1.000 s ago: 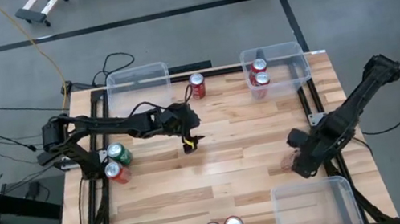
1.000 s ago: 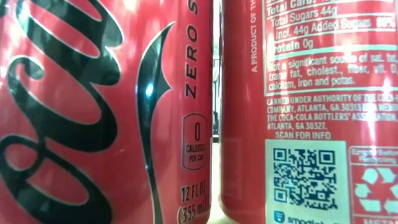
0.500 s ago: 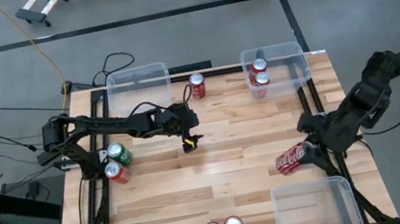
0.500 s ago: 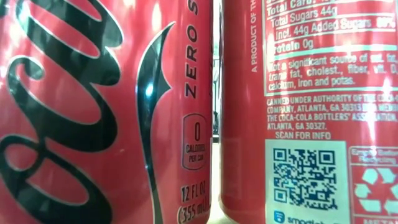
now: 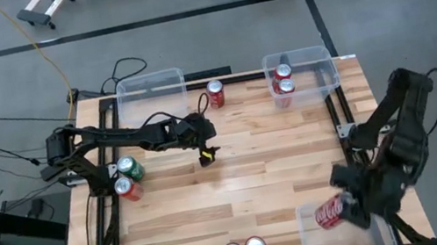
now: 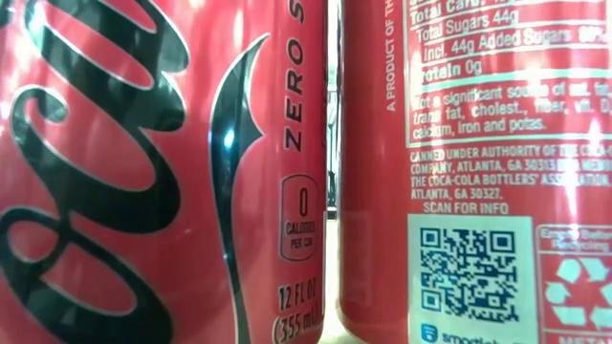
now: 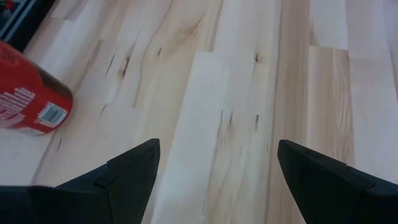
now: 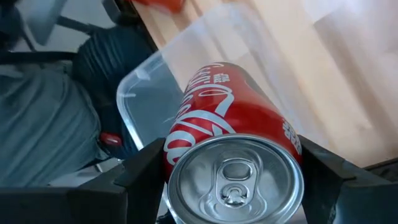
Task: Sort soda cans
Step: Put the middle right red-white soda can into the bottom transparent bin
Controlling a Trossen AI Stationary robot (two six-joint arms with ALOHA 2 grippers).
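Change: the red can has been carried from the bare tabletop, where it was half a second ago, to the lower right of the high view, over the far-left corner of the clear bin.
Right end effector: closed on the red can, which is held lying on its side; in the right wrist view the silver top is seen between the two fingers, with the bin below.
Left end effector: unmoved over the upper middle of the tabletop, fingers wide apart, nothing held.
Other cans: two red in the upper-right bin; one red at the upper centre; green and red ones are scattered at the left and along the bottom edge.
Meaning: release into the bin is judged the next step; most cans remain unsorted.
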